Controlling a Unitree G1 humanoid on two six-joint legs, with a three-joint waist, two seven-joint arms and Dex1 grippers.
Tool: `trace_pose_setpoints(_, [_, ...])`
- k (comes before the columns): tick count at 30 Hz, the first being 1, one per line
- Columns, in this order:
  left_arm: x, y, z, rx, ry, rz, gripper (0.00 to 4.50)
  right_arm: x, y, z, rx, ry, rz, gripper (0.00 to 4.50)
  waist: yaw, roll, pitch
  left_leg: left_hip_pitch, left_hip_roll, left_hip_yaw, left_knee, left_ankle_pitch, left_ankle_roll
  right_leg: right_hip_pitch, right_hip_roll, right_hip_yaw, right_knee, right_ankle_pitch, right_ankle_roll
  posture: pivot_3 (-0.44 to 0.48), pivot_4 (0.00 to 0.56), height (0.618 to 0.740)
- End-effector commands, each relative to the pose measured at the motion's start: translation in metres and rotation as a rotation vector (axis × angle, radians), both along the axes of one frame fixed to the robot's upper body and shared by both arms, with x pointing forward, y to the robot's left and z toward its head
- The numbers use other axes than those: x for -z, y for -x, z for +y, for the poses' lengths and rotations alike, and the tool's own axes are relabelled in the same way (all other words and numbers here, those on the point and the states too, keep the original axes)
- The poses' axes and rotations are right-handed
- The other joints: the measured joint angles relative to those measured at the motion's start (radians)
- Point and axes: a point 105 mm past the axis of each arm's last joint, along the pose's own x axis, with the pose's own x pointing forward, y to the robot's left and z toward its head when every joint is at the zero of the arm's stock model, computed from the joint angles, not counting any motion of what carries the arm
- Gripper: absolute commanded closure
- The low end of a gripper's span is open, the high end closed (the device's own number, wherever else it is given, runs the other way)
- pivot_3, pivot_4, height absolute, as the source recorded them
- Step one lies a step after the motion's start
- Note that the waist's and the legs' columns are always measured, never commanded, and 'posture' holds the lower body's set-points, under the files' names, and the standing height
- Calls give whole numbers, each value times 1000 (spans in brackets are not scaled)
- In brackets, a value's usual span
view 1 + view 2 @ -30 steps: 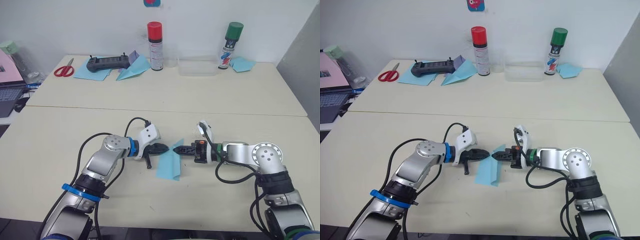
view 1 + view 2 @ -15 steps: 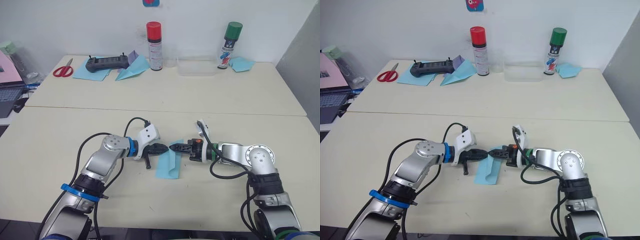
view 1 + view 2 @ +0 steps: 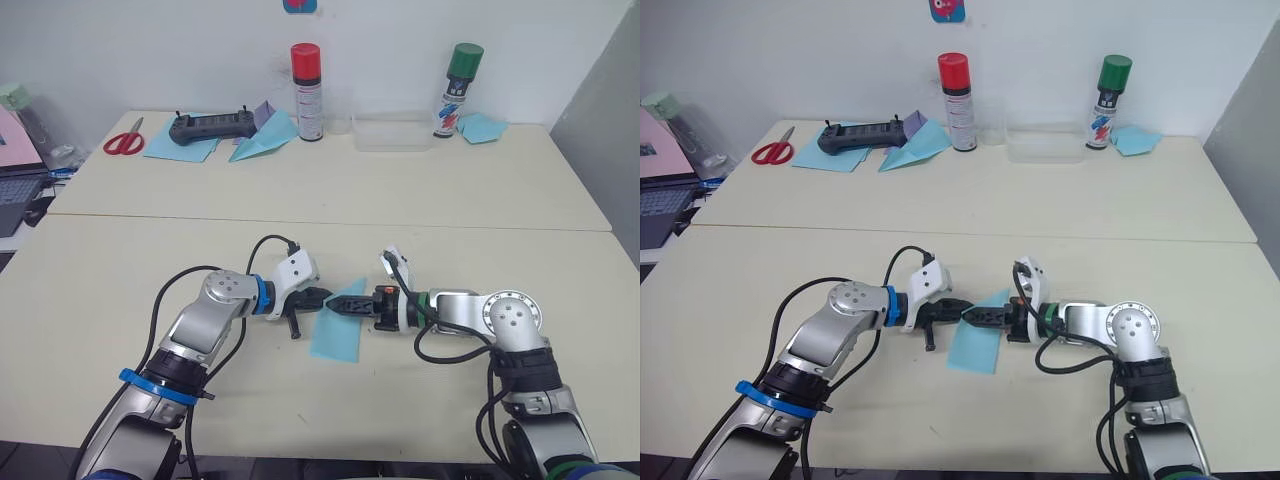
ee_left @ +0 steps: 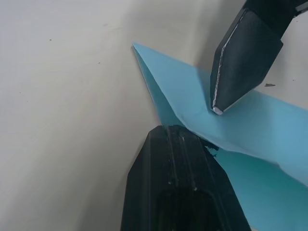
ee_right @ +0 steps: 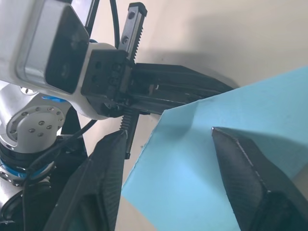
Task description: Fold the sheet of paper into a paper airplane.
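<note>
Mid-fold: the paper (image 3: 335, 325) lies on the counter (image 3: 420, 230) between both end effectors, the left end effector (image 3: 318, 297) closed, pinning its edge, the right end effector (image 3: 343, 305) spread over it; next, a pressed crease seems needed.

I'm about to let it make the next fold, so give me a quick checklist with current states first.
1. Sheet of paper lies on the near table between the two arms: ok.
2. Left claw at the paper's pointed end, shut on it, as the left wrist view shows: ok.
3. Right claw open, with the paper's edge between its fingers: ok.
4. Crease lines straight: cannot tell.
5. Wider dart with the lilac piece and the red-capped can sit on the far table, away from the work: ok.
6. Right arm's cable loops beside the paper, not on it: ok.
</note>
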Motion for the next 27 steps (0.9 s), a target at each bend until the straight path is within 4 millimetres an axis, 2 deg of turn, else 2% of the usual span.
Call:
trace_pose_setpoints(1, [29,15,2,9,-56,115,4500,-7,-2,-1,1,-17,-27,1781,0,0,0,0,0,0,0,0,0,0,0,0,0,0,0,0,150,740])
trace_pose_setpoints(7, [29,15,4,9,-61,117,4500,-3,-7,-3,27,26,-76,1781,0,0,0,0,0,0,0,0,0,0,0,0,0,0,0,0,150,740])
trace_pose_setpoints(8, [29,15,5,9,-62,117,4500,-3,-8,-3,30,30,-87,1943,0,0,0,0,0,0,0,0,0,0,0,0,0,0,0,0,150,740])
trace_pose_setpoints(10, [29,14,5,9,-63,117,4500,-2,-8,-2,24,44,-116,2358,0,0,0,0,0,0,0,0,0,0,0,0,0,0,0,0,150,740])
trace_pose_setpoints(15, [28,13,6,13,-70,116,4500,1,-5,5,-9,78,-188,4293,0,0,0,0,0,0,0,0,0,0,0,0,0,0,0,0,150,740])
trace_pose_setpoints(16, [28,13,6,14,-72,116,4500,1,-4,6,-15,81,-196,4460,0,0,0,0,0,0,0,0,0,0,0,0,0,0,0,0,150,740])
trace_pose_setpoints(27, [5,-3,26,-27,-79,69,4500,17,1,9,-63,165,-259,4460,-12,0,0,2,1,0,0,0,0,0,1,0,1,0,0,0,150,740])
